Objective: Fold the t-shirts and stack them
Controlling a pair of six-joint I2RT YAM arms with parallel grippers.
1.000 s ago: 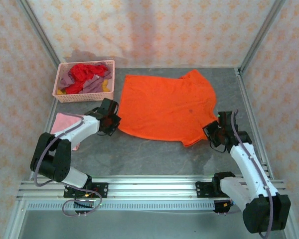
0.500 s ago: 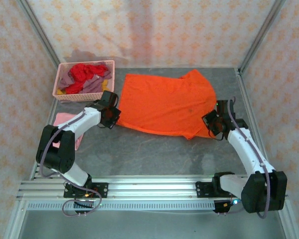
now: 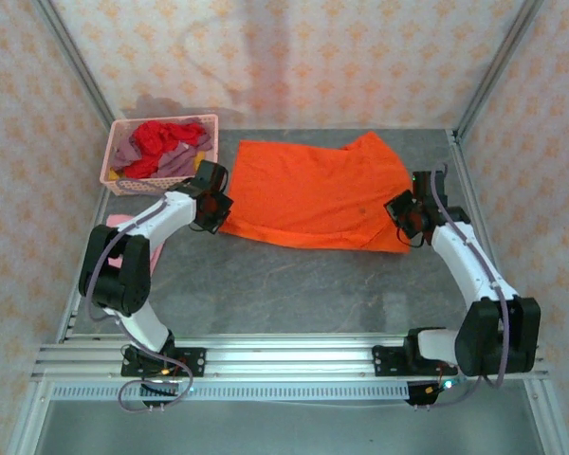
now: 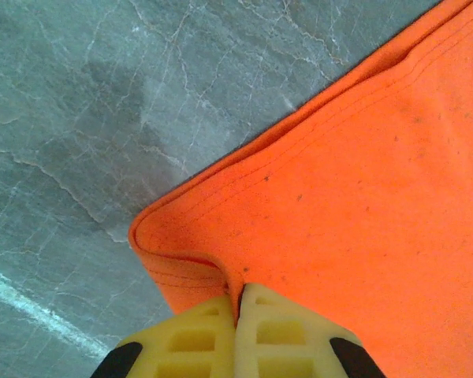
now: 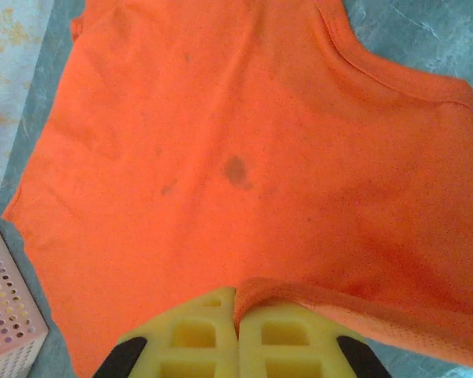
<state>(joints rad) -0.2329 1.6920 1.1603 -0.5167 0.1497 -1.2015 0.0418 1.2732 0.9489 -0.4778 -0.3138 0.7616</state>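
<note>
1. The orange t-shirt [image 3: 313,194] lies spread across the middle of the grey tabletop [image 3: 294,284].
2. The left claw [image 4: 238,298], pressed together, pinches its lower-left corner.
3. The right claw [image 5: 236,298] is clamped on the lower-right hem.
4. In the upper left, a pink basket [image 3: 123,182] holds a red t-shirt [image 3: 161,136] among others.

basket [image 3: 142,182]: 1
shirts on table: 2, orange shirt [image 3: 313,194], pink shirt [image 3: 154,256]
shirts in basket: red [image 3: 161,135], mauve [image 3: 128,152], yellow [image 3: 201,163]; exact count unclear
arms: 2, left arm [image 3: 156,223], right arm [image 3: 465,261]
</note>
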